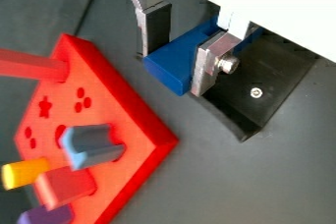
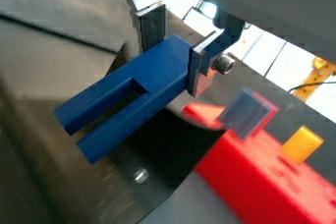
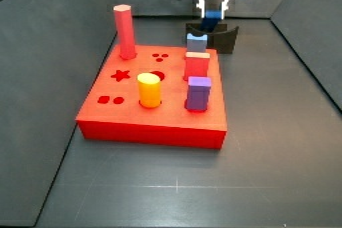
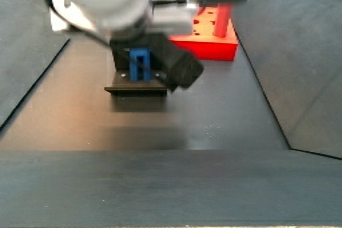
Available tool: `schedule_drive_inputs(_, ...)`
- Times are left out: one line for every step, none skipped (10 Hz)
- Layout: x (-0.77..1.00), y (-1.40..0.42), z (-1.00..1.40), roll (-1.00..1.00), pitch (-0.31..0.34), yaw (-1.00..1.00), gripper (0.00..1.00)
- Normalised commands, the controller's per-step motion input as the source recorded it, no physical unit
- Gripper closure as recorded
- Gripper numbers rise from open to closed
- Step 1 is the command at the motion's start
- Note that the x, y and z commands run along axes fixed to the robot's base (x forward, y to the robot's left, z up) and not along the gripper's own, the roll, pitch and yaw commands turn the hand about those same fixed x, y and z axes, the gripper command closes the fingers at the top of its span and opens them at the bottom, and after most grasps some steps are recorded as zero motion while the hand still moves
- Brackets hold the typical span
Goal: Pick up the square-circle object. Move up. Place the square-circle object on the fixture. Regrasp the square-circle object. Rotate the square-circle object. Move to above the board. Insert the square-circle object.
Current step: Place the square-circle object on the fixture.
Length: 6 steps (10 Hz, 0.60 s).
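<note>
So the gripper (image 2: pixel 180 43) is clamped on the blue peg (image 2: pixel 121 95), with the silver fingers (image 1: pixel 210 63) pressed against its two sides. You can see that in both wrist views; the peg has a slot cut down its free end, so it looks forked. The gripper sits right over the fixture (image 4: pixel 138 89), and in a side view the peg (image 4: pixel 138 63) hangs just above the fixture's base plate, maybe touching it, I can't tell for sure. In a wrist view the peg (image 1: pixel 176 64) is right beside the dark bracket (image 1: pixel 262 85), which has a screw in it.

The board (image 3: pixel 134 122) lies by the left wall, and the fixture (image 3: pixel 222 37) is just past its far edge, near the back wall of the bin. Standing on the board: a tall red peg (image 3: pixel 124 32) at the far left corner, a yellow cylinder (image 3: pixel 150 90) around the middle, a purple block (image 3: pixel 198 93) near the right edge, and a light-blue-topped peg (image 3: pixel 198 40) at the far right corner.
</note>
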Motion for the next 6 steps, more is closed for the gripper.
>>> schedule_drive_inputs(0.15, 0.11, -0.73, -0.18, 0.006, -0.17, 1.0)
schedule_drive_inputs(0.13, 0.09, -0.5, -0.16, -0.012, -0.14, 1.0)
schedule_drive_inputs(0.1, 0.13, -0.43, -0.13, -0.037, -0.12, 1.0)
schedule_drive_inputs(0.09, 0.14, -0.41, -0.12, -0.049, -0.1, 1.0)
schedule_drive_inputs(0.09, 0.14, -0.41, -0.12, -0.049, -0.09, 1.0)
schedule_drive_inputs(0.09, 0.14, -0.41, -0.12, -0.049, -0.07, 1.0)
